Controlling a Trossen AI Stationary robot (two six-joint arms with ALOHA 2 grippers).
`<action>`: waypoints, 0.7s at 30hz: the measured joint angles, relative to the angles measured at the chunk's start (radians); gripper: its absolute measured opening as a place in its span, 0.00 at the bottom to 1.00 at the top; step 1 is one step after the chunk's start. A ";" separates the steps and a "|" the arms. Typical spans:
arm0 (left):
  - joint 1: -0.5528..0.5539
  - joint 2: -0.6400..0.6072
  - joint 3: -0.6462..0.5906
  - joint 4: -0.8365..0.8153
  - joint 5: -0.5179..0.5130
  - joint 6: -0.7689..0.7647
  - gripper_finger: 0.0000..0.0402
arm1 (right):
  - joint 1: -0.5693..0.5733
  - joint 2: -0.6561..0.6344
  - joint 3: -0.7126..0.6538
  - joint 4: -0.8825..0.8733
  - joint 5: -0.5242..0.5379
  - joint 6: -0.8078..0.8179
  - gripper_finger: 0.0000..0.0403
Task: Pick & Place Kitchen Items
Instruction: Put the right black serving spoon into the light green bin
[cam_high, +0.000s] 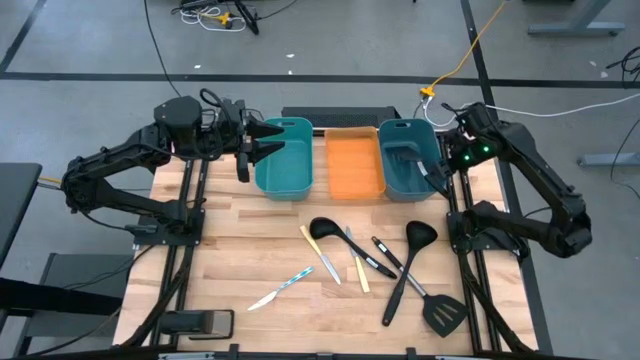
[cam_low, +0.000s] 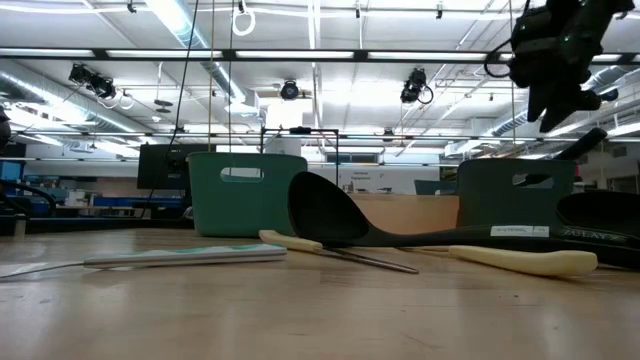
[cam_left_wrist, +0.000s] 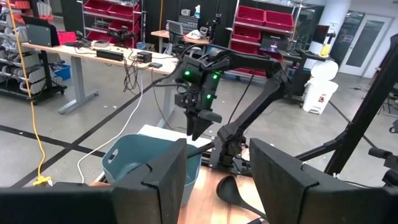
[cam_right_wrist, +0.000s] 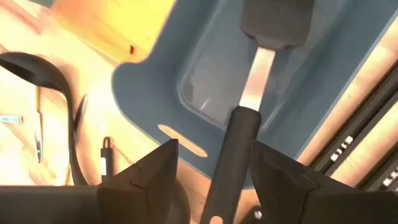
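A black spatula (cam_right_wrist: 273, 25) with a metal neck lies in the right teal bin (cam_high: 411, 124). Its head rests on the bin floor and its handle (cam_low: 588, 142) leans over the rim. My right gripper (cam_high: 438, 172) hangs open over that handle, whose shaft (cam_right_wrist: 235, 149) shows in the gap below its fingers. My left gripper (cam_high: 272, 141) stands open and level at the left teal bin (cam_high: 298, 176), with nothing between its fingers (cam_left_wrist: 168, 180). On the table lie a black ladle (cam_high: 325, 228), a black spoon (cam_high: 420, 235), a second black spatula (cam_high: 445, 315) and several small knives (cam_high: 360, 270).
An orange tray (cam_high: 355, 165) sits between the two bins at the table's far edge. A light-blue knife (cam_high: 277, 291) lies apart at the near left. Bare wood shows left of the utensils. Both arm bases stand at the table's sides.
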 joint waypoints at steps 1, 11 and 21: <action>0.000 0.000 0.000 0.000 0.000 0.000 0.45 | 0.002 -0.012 0.000 0.007 0.000 0.004 0.49; 0.000 0.000 0.000 0.000 0.003 -0.018 0.45 | 0.006 -0.052 0.000 0.035 0.010 0.011 0.41; 0.000 0.000 0.000 0.000 0.003 -0.019 0.45 | 0.006 -0.073 0.000 0.167 0.002 0.007 0.32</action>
